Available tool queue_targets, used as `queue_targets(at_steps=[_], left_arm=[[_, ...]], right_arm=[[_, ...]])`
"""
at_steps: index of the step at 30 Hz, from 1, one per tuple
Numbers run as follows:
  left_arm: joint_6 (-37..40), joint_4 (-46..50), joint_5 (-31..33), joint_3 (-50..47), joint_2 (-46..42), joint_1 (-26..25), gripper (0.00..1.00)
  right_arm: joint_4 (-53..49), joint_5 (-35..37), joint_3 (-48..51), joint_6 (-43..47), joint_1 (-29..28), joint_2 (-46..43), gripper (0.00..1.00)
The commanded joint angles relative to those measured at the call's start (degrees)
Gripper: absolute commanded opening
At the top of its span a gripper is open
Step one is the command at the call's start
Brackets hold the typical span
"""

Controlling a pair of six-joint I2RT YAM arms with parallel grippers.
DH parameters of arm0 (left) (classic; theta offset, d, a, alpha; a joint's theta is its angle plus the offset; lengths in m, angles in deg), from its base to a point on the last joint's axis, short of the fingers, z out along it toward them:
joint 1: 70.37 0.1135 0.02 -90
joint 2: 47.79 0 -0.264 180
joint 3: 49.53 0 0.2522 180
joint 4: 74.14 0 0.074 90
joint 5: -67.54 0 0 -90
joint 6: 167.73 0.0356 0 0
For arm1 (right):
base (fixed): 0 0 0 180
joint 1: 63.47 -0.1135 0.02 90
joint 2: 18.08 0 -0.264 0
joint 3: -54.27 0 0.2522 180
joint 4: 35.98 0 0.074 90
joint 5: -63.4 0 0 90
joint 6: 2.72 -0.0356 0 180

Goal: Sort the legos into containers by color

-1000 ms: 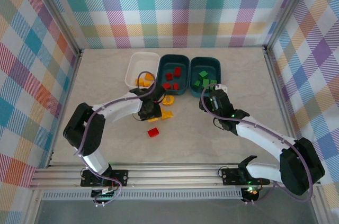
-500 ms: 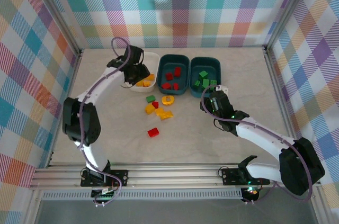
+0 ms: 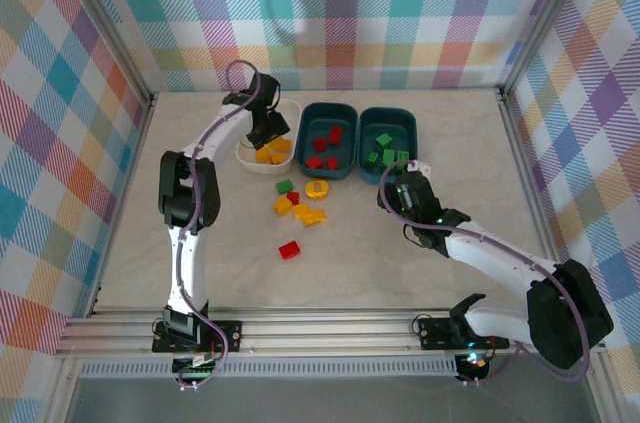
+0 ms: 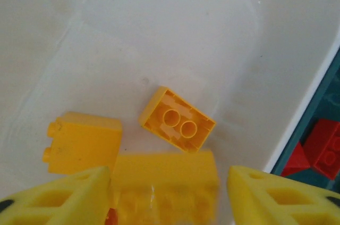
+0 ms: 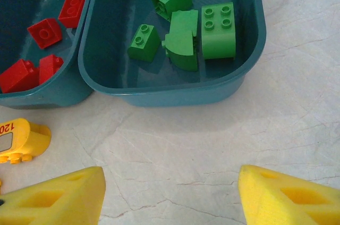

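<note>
L arm has swung from the loose pile up to the white tray (image 3: 288, 111), upper left of centre in the top view; R arm hasn't budged. The left gripper (image 3: 269, 133) hangs over that tray, jaws apart. Its wrist cam shows three yellow bricks (image 4: 178, 120) on the tray floor, one betw. the fingers, prob. lying loose, hard to tell. The right gripper (image 3: 402, 189) is spread wide, empty, just below the right teal tray (image 3: 400, 126) w/ green bricks (image 5: 218, 31). Red bricks (image 3: 320, 144) sit in the middle teal tray (image 3: 310, 121). Loose legos (image 3: 310, 213) lie at centre, incl. the yellow ring (image 3: 317, 188).
</note>
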Motion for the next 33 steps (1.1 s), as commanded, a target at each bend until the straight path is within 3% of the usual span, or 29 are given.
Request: queue_targets(at_steps=[1,6,11,14,19,28,33], left_arm=[[0.25,4.05,-0.39,1.11,-0.20,0.45,0.67],[0.17,2.56,-0.66,-3.31,-5.47,0.36,0.76],[0.23,-3.16,-1.33,-17.87,-18.88,-2.71,0.82],[-0.72,-4.23,0.23,-28.70,-26.94,-8.65,0.86],[-10.21,-6.34,3.06,-46.68,-37.03,-20.84,0.89],[-20.61,-3.95,3.09,-58.55,-42.90,-30.45,0.89],[-25.51,-7.45,1.38,-60.83,-39.60,-31.10,0.88]], right_arm=[[1.56,0.16,0.03,-0.17,-0.27,0.20,0.67],[1.66,-0.10,-0.02,-0.39,-0.31,0.37,0.68],[1.51,-0.21,0.06,-0.52,-0.32,0.28,0.68],[1.40,-0.28,0.07,-0.79,-0.32,0.07,0.68],[1.50,0.63,0.42,-1.59,-0.25,-0.15,0.69],[0.80,4.43,2.20,-4.22,-0.28,-2.85,0.74],[1.16,4.72,2.29,-4.22,-0.23,-2.36,0.74]])
